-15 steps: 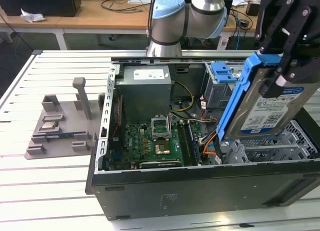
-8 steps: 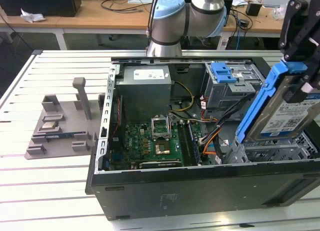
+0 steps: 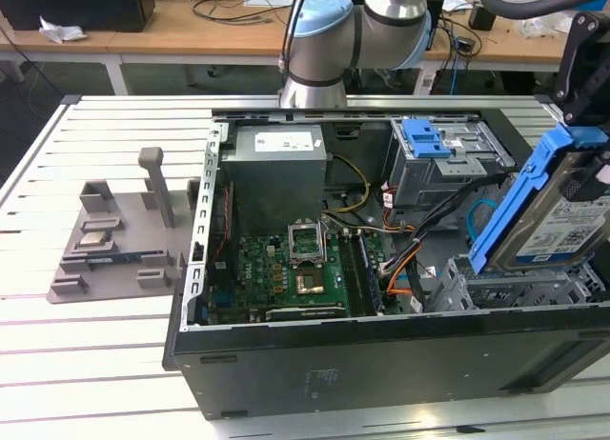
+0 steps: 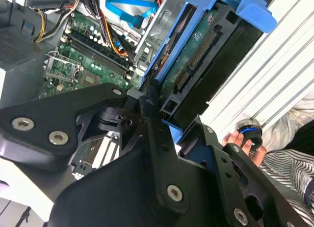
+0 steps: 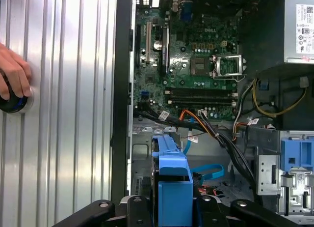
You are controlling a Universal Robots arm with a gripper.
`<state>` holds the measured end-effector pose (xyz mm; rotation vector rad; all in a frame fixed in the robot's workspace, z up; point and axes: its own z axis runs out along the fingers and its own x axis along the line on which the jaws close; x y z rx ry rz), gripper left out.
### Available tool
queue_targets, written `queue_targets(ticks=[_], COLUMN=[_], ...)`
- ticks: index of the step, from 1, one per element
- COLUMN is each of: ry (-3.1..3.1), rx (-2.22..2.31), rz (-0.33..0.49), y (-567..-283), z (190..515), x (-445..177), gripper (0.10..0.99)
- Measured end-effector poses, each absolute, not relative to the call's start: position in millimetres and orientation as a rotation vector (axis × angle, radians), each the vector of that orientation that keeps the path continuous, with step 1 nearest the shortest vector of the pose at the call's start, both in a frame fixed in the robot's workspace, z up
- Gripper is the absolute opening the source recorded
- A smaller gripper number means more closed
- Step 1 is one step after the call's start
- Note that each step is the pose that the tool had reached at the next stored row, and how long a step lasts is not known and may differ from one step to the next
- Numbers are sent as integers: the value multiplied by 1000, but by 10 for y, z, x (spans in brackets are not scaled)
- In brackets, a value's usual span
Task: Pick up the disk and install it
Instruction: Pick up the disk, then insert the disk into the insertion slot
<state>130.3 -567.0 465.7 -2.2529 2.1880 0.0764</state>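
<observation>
The disk (image 3: 562, 211), a silver drive with a white-and-blue label in a blue plastic bracket, hangs tilted over the right end of the open computer case (image 3: 381, 354) in the exterior view. My gripper (image 3: 585, 126) is shut on its upper end. Below the disk sits a grey metal drive bay (image 3: 515, 283) inside the case. In the second wrist view the disk (image 4: 206, 50) shows its green circuit side, clamped between the black fingers (image 4: 152, 114). The first wrist view shows the blue bracket of the disk (image 5: 171, 183) edge-on between the gripper's arms.
Inside the case lie a green motherboard (image 3: 286, 269), a grey power supply box (image 3: 276, 164), a cage with a blue latch (image 3: 443, 150) and loose cables (image 3: 400, 259). A grey fixture (image 3: 114, 240) stands on the slatted table. A person's hand (image 5: 14, 77) rests on a black-and-blue knob.
</observation>
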Motion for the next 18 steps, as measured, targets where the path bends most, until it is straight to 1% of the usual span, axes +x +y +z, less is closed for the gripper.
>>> queue_targets(ticks=[7, 11, 18], ry=[2188, 2189, 2189], rx=[-2253, -2254, -2254], rz=[77, 75, 75], y=[-5669, -5661, -5545], z=[4650, 4557, 4490], x=[1305, 1305, 1305], gripper=[373, 373, 373])
